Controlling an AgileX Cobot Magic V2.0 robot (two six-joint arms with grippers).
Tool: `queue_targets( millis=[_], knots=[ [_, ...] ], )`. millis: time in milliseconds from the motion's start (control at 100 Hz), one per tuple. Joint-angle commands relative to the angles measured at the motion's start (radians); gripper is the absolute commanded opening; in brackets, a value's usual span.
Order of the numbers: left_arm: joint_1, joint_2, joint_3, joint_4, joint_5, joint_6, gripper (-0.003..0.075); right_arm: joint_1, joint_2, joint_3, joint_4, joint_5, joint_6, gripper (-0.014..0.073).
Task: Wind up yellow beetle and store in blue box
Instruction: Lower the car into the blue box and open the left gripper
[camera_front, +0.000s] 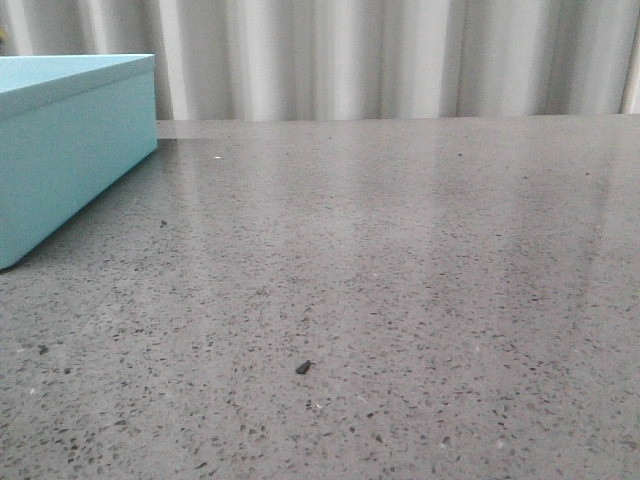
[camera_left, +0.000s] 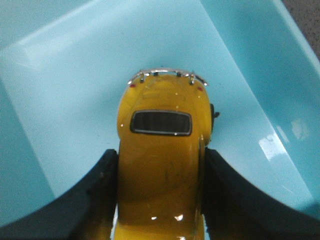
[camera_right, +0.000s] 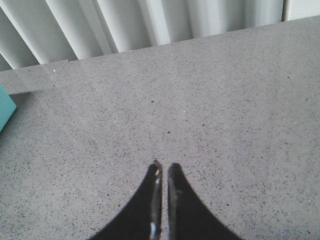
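The left claw (camera_left: 160, 200) grips the yellow beetle (camera_left: 162, 150) by its sides, inside the blue box (camera_left: 65, 90). Lower gently until the wheels seem to rest on the floor, then release. The right claw (camera_right: 162, 172) is closed, empty, above the surface (camera_right: 225, 100).

Box far left, beetle over its inside

The blue box (camera_front: 60, 150) sits at the table's (camera_front: 400, 300) far left; the yellow beetle (camera_left: 162, 155) hangs between the left gripper's (camera_left: 160, 200) fingers above the box's floor.

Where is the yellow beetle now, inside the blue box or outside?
Inside: the left end effector holds the yellow beetle over the blue box floor.
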Motion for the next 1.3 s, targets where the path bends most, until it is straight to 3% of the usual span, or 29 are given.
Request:
queue_targets(
  millis=[0,170,480,760,890,960,1050,1120,1240,1290],
  knots=[
    [0.001,-0.016,-0.005,-0.054,-0.030,-0.013,-0.0003,0.003,0.002,-0.024,0.017,-0.077,-0.007,-0.0061],
    [0.001,0.038,-0.003,-0.056,-0.033,-0.013,0.0065,0.003,0.002,-0.024,0.022,-0.072,-0.007,-0.0061],
    [0.001,0.058,-0.003,-0.056,-0.054,-0.013,0.0355,0.003,0.002,-0.024,0.022,-0.075,-0.007,-0.0061],
    [0.001,0.058,-0.003,-0.079,-0.054,-0.013,0.0447,0.003,0.002,-0.024,0.022,-0.084,-0.007,-0.0061],
    [0.001,0.058,-0.003,-0.081,-0.054,-0.013,0.0450,0.003,0.002,-0.024,0.022,-0.091,-0.007,-0.0061],
    [0.001,0.056,-0.003,-0.082,-0.045,-0.013,0.0439,0.003,0.002,-0.024,0.022,-0.091,-0.007,-0.0061],
    [0.001,0.055,-0.015,-0.088,-0.007,-0.013,0.0370,0.003,0.002,-0.024,0.022,-0.091,-0.007,-0.0061],
    [0.001,0.048,-0.031,-0.110,0.010,-0.013,0.0266,0.003,0.002,-0.024,0.022,-0.091,-0.007,-0.0061],
    [0.003,-0.002,-0.032,-0.203,-0.010,-0.009,0.0002,0.003,0.002,-0.024,0.016,-0.091,-0.007,-0.0061],
    [0.003,-0.027,-0.032,-0.242,-0.024,-0.001,-0.0021,0.003,0.002,-0.024,0.005,-0.091,-0.007,-0.0061]
  ],
)
